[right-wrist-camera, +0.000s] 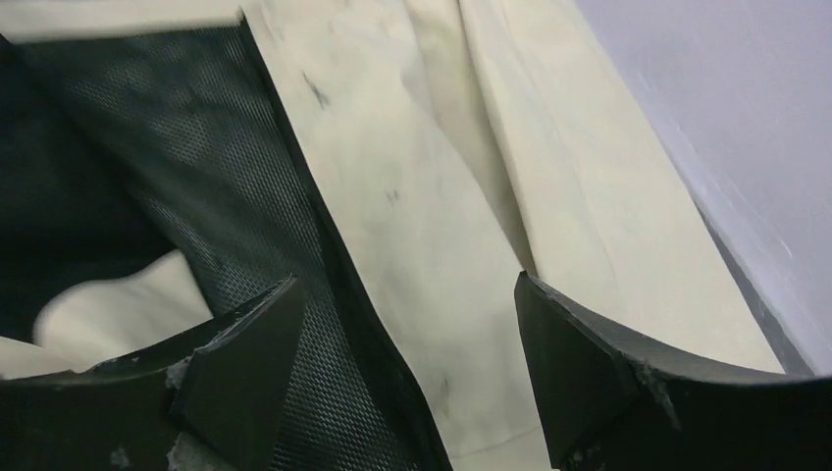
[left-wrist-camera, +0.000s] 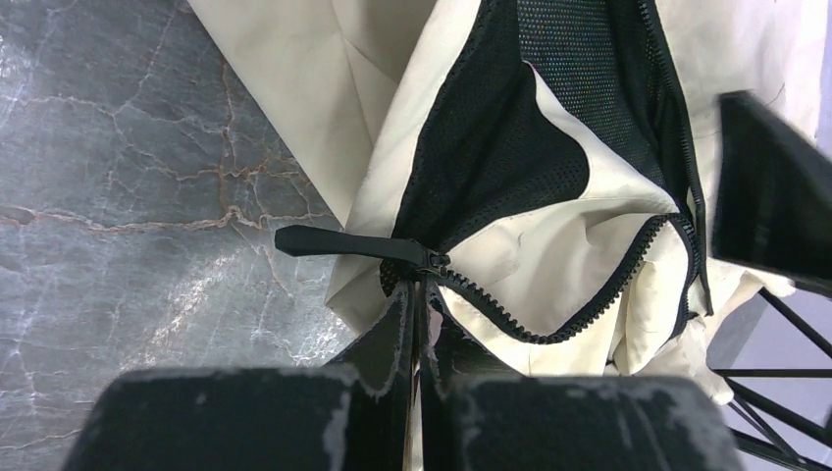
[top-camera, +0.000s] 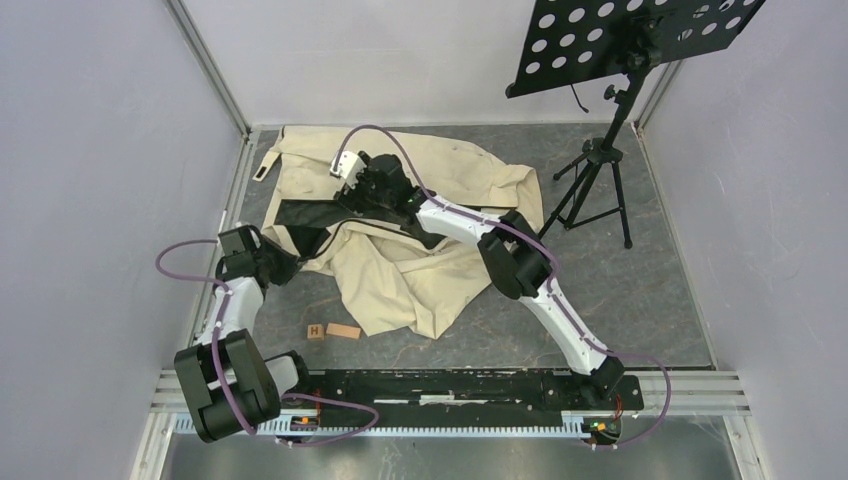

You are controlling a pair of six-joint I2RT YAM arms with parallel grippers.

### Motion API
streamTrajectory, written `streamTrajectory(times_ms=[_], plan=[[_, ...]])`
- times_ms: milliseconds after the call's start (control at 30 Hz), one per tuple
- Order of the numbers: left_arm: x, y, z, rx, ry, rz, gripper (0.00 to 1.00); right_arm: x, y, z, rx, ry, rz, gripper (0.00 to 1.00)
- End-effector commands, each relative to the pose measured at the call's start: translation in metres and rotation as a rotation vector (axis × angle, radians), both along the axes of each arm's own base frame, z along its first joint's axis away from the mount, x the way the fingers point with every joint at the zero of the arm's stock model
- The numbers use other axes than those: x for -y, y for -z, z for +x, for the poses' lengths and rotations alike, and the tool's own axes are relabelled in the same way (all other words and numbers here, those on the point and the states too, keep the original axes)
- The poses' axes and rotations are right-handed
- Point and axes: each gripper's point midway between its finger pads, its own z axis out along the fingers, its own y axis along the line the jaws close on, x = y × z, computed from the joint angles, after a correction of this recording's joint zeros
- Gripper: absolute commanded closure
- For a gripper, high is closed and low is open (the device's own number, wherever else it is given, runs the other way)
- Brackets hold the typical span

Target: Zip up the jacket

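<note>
The jacket (top-camera: 400,280) was cream with a black mesh lining (left-wrist-camera: 491,147) and black zipper teeth (left-wrist-camera: 549,316), the tabletop (top-camera: 640,290) grey marbled with pale, rusty veins, the music stand (top-camera: 630,35) black with round holes, the cables (top-camera: 180,247) purple.

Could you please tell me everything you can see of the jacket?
The jacket is cream fabric, crumpled and lying open on the grey table, its black mesh lining exposed. Black zipper teeth edge both front flaps and join only at the slider, whose long pull sticks out sideways. The left hand pinches the fabric below the slider; the open right hand hangs over the upper part.
</note>
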Motion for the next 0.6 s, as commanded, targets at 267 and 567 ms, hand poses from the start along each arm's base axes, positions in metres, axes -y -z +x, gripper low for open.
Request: streamTrajectory(times_ms=[267, 567], plan=[[0.0, -0.019, 0.013, 0.073, 0.086, 0.06, 0.98, 0.023, 0.026, 0.037, 0.198, 0.119, -0.205, 0.22], [0.004, -0.016, 0.014, 0.078, 0.091, 0.041, 0.98, 0.019, 0.007, 0.043, 0.237, 0.159, -0.136, 0.66]])
